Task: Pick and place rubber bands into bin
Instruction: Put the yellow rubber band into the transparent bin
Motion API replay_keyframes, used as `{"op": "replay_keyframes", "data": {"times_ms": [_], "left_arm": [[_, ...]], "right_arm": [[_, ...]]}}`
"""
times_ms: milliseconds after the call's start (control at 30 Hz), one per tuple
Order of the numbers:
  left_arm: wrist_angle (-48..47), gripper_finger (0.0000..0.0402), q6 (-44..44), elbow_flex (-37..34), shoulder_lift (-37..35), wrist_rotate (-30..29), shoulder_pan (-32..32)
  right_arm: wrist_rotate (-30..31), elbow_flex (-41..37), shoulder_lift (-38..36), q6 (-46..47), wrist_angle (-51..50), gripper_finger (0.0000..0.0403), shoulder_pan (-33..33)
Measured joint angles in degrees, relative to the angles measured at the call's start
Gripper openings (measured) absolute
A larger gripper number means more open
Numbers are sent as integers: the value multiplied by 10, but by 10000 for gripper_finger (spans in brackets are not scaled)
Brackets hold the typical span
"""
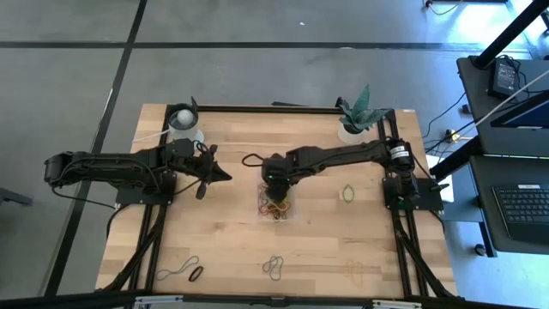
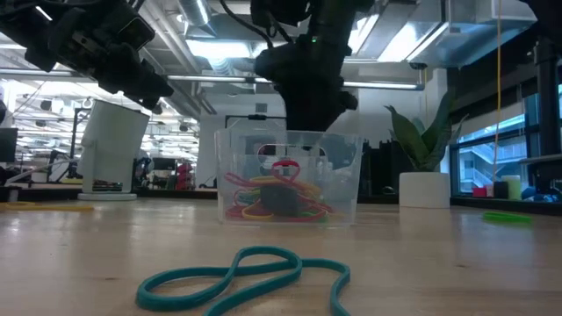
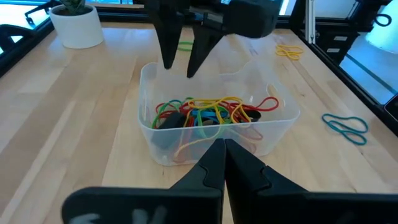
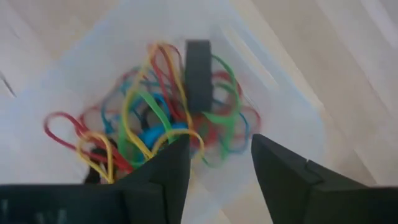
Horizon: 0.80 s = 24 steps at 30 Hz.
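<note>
Hovering over the bin [image 1: 276, 203], the right end effector [image 3: 183, 59] has its fingers apart to drop bands onto the rubber bands [image 3: 208, 113] inside; left end effector [image 1: 225, 176] waits clenched.

Clear glossy plastic bin [image 3: 277, 124]; pale matt wood table [image 1: 223, 240]

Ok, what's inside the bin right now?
The bin holds a tangled heap of rubber bands, red, yellow, green and blue, plus a wide dark band. The heap hides any bands underneath and the floor.
</note>
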Motion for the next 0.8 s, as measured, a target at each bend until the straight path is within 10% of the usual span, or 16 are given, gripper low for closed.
{"op": "replay_keyframes", "data": {"times_ms": [800], "left_arm": [[0,2,0,0,0,-1,0]], "right_arm": [[145,9,-156,106,-180,144,137]]}}
